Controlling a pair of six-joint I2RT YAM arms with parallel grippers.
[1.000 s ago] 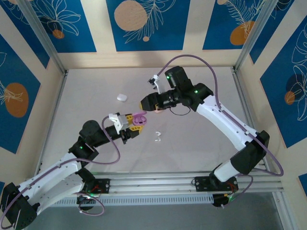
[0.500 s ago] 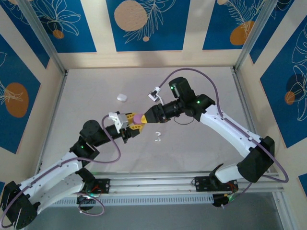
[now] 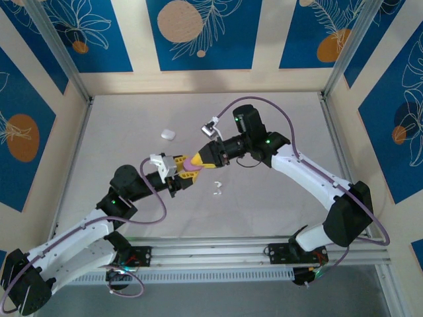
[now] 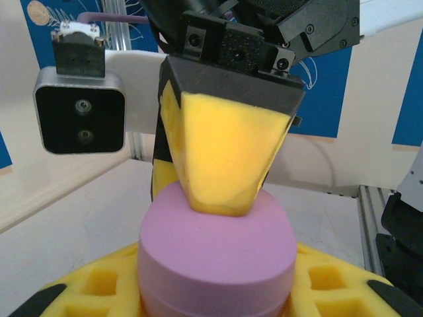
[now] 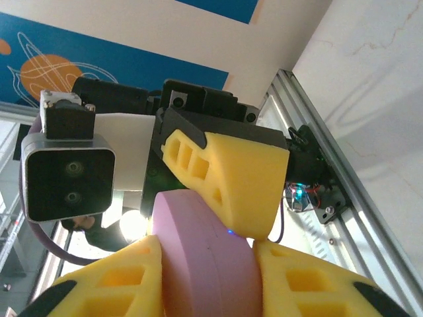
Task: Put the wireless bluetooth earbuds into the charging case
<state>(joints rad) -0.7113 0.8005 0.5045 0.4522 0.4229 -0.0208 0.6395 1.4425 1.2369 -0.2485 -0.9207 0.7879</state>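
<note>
A closed purple charging case (image 3: 192, 162) hangs above the table's middle between both grippers. My left gripper (image 3: 185, 170) is shut on it; in the left wrist view the case (image 4: 218, 244) sits between its yellow pads (image 4: 66, 290), with the left gripper (image 4: 211, 290) below it. My right gripper (image 3: 201, 158) is shut on the same case from the other side, one of its fingers (image 4: 225, 152) pressing the lid. In the right wrist view the case (image 5: 198, 244) fills the right gripper (image 5: 208, 284). Small white earbuds (image 3: 216, 190) lie on the table just right of the case.
A white pebble-shaped case (image 3: 168, 134) lies on the table at the back left of the grippers. Aluminium frame posts and patterned walls bound the table (image 3: 277, 119); a rail runs along the near edge.
My right gripper swung toward the near edge from behind the case, reached it and narrowed its jaws onto it. The left arm kept the case almost still.
</note>
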